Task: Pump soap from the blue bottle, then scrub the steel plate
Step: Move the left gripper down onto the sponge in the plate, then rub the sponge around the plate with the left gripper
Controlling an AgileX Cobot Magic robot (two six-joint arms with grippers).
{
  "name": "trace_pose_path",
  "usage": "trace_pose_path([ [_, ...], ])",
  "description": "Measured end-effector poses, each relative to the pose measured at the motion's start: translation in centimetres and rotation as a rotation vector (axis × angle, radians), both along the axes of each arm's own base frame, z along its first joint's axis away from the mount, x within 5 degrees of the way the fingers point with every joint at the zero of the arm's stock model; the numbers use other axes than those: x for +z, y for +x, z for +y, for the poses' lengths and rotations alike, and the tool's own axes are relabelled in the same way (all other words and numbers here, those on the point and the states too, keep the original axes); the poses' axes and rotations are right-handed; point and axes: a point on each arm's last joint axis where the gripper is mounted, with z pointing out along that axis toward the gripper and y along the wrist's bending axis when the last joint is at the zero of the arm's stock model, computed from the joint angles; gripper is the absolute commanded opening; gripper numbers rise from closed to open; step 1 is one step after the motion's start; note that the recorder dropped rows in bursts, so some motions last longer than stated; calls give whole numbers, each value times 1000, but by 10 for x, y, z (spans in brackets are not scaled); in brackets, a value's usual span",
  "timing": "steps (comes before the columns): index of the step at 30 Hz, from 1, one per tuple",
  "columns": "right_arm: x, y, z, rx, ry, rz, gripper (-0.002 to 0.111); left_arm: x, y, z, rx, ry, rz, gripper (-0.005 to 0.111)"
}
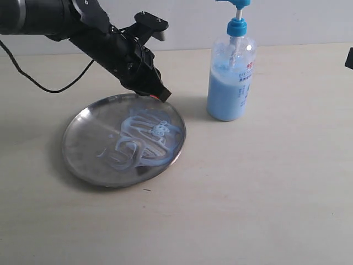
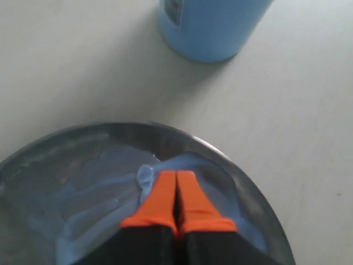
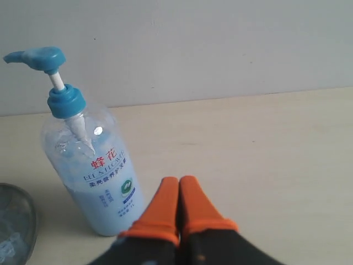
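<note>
The left gripper (image 2: 176,178), jaws closed on nothing, is moving its tips above the soap (image 1: 140,138) at the steel plate's (image 1: 74,146) rim nearest the blue bottle (image 1: 229,88) (standing by the table's (image 1: 248,210) back edge, right gripper (image 3: 178,183) hanging closed nearby). Scrubbing seems in hand; sweeping over the bare metal is looking due next.

I have the plate (image 1: 83,144) left on the table (image 1: 265,193), soap (image 1: 144,138) in it, the bottle (image 1: 230,88) apart to its right and farther back; my left gripper (image 1: 161,95) is at the plate's far rim.
</note>
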Motion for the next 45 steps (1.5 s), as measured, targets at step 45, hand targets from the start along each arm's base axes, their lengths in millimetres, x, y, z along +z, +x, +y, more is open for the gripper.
trace_pose_path([
  [45,0,0,0,-20,54,-1,0,-84,19,-13,-27,142,162,0],
])
